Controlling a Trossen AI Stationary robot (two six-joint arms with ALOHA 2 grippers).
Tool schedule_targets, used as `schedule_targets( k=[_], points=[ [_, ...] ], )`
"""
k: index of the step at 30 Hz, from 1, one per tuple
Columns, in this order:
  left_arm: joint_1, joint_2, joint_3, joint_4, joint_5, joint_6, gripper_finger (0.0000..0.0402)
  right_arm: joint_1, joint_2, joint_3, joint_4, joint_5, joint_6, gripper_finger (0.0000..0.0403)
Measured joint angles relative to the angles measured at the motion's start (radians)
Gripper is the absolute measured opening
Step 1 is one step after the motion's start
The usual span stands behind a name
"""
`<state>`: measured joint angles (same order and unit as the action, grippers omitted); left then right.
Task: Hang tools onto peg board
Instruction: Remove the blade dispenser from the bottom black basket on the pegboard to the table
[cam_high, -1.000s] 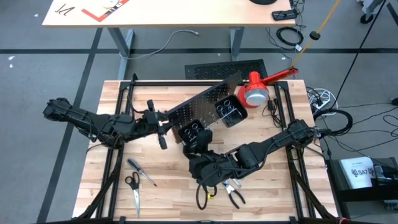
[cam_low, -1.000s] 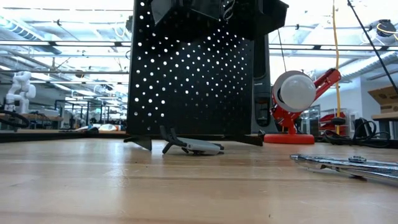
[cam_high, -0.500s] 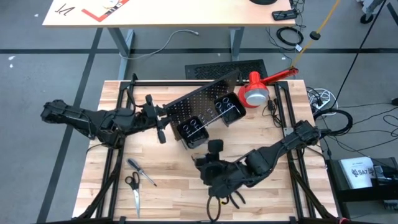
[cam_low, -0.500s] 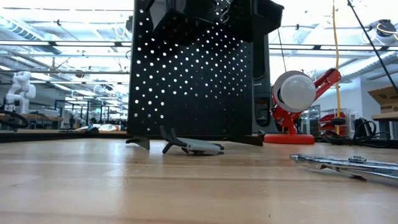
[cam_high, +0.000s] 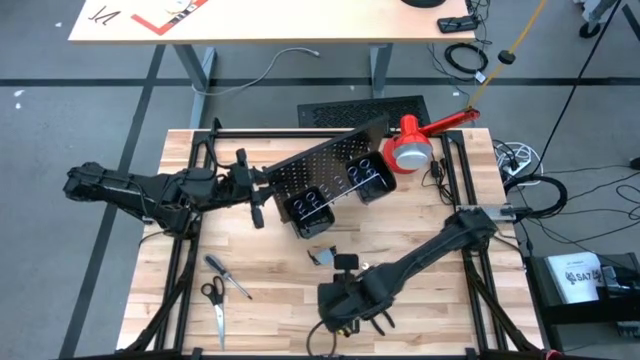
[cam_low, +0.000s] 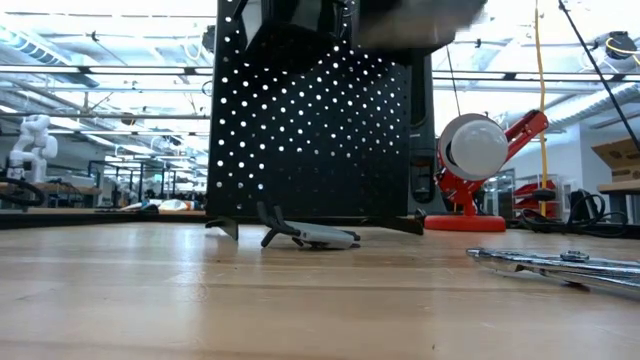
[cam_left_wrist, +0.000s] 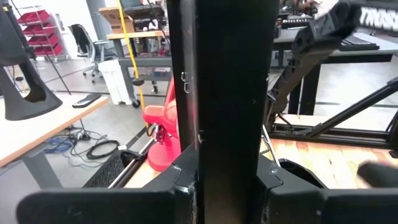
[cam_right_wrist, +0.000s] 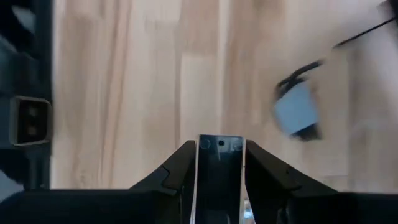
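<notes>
Holding the peg board (cam_high: 325, 168) upright by its edge, the left end effector (cam_high: 262, 190) is clamped on it at the surface's (cam_high: 270, 270) rear. The right end effector (cam_high: 345, 308) grips something dark and flat, unidentifiable, near the front. Scissors (cam_high: 214, 303) and screwdriver (cam_high: 228, 276) lie front-left. A slipping left grip would tip the board. Pliers stay hidden beneath the right arm.

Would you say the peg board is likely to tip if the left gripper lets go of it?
Probably yes. The peg board stands upright on a thin bottom edge with small feet. Its bins hang off one face, likely pulling it that way. The left gripper clamps its end.
</notes>
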<state>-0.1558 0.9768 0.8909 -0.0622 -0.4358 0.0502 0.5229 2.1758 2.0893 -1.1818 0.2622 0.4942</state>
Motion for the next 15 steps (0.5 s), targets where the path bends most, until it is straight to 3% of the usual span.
schedule_targets(
  k=[9,15],
  points=[
    [0.000,0.000,0.000,-0.016,0.017,-0.010,0.0070,-0.026,0.200,-0.001,-0.005,-0.060,0.024,0.0112],
    [0.000,0.000,-0.001,-0.020,0.018,-0.015,0.0070,-0.034,0.227,-0.001,0.009,-0.050,0.072,0.0139]
  ],
)
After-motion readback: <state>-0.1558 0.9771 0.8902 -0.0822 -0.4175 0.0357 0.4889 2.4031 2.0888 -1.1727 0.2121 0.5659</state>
